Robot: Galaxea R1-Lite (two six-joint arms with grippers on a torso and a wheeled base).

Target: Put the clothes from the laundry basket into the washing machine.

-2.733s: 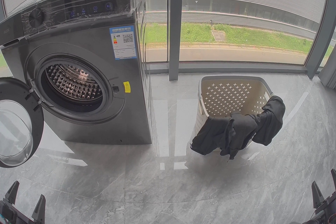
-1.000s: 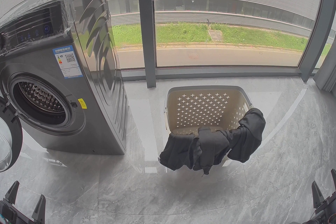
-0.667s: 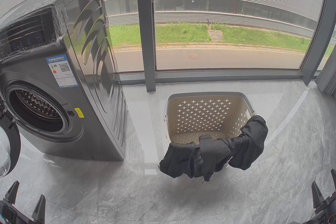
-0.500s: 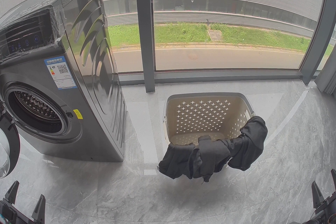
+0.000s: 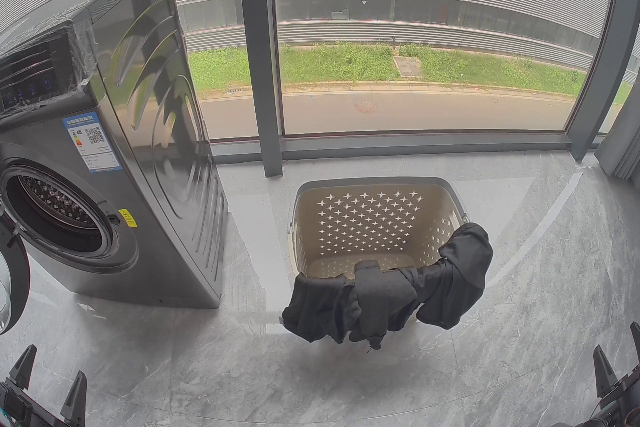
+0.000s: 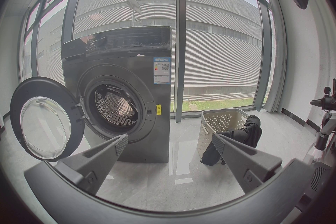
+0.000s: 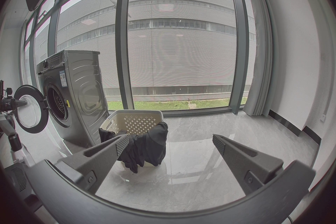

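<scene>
- The laundry basket is cream, pierced with star-shaped holes. It stands on the grey marble floor before a tall window.
- It sits to the right of the washing machine, near it but not touching.
- The clothes are a dark bundle slung over the basket's near rim and its near right corner. Part lies inside and part hangs down the outer wall, almost to the floor.
- The washing machine is dark grey, with its control panel under plastic film. Its round door is swung wide open toward the robot's left, and the perforated steel drum shows through the opening.
- The left gripper is spread wide and holds nothing. It sits low, facing the machine's open front and well apart from it.
- The right gripper is also spread wide with nothing between its fingers. It is low on the robot's right, pointed toward the basket and well short of the clothes.
</scene>
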